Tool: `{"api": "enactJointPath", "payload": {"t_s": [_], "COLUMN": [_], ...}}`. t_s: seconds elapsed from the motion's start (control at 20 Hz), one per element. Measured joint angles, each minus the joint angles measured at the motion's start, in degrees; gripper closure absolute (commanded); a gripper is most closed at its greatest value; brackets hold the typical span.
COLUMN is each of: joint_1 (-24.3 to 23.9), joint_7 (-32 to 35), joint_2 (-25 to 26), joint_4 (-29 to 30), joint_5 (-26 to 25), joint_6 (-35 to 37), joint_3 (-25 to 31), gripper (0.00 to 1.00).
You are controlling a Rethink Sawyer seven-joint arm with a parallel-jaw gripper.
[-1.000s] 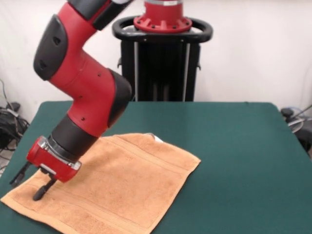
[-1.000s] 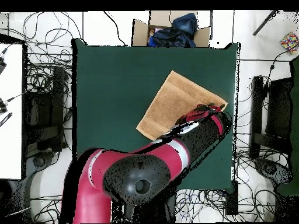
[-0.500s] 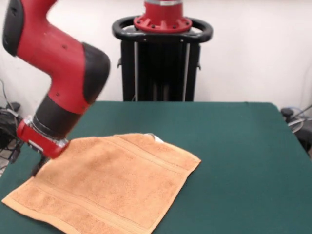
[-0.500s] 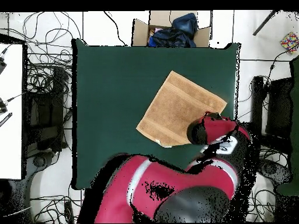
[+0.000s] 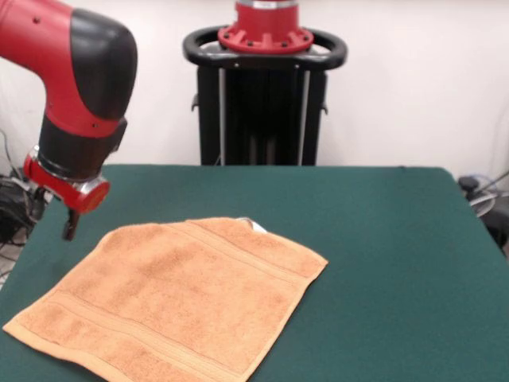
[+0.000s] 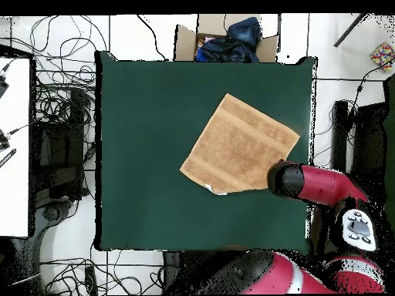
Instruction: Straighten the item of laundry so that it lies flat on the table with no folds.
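Orange-tan terry towel (image 5: 176, 301) spread mostly flat on green felt table (image 5: 390, 263), border bands showing, white tag (image 5: 256, 226) at its far corner; red-and-black arm's gripper (image 5: 69, 227) hangs clear above table just beyond towel's left corner, fingers open.

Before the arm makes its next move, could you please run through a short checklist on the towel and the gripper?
1. Towel flat with no folds: no, its far corner is folded under.
2. Towel fully on the table: cannot tell in the front view, where its near corners meet the picture's edge; ok in the overhead view.
3. Gripper clear of the towel: ok, it hangs above the table beside the towel's edge, touching nothing.
4. Gripper empty: ok, nothing hangs from it.
5. Gripper open or shut: open.
6. White tag: ok, it shows at the towel's far corner.
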Motion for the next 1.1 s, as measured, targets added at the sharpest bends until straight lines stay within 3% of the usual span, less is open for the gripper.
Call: {"api": "enactJointPath", "payload": {"t_s": [0.15,0.45,0.8,1.1], "joint_1": [-2.8,-3.9,-1.7,2.0], "joint_7": [-1.7,-1.8,-1.8,-1.8], "joint_2": [-2.4,-3.9,-3.9,-3.9], "joint_4": [2.6,7.4,14.1,17.9], "joint_5": [0.1,2.4,7.7,11.4], "joint_6": [1.4,-1.4,-8.5,-9.2], "joint_3": [4.4,8.0,8.5,8.5], "gripper": [0.0,0.0,0.0,0.0]}}
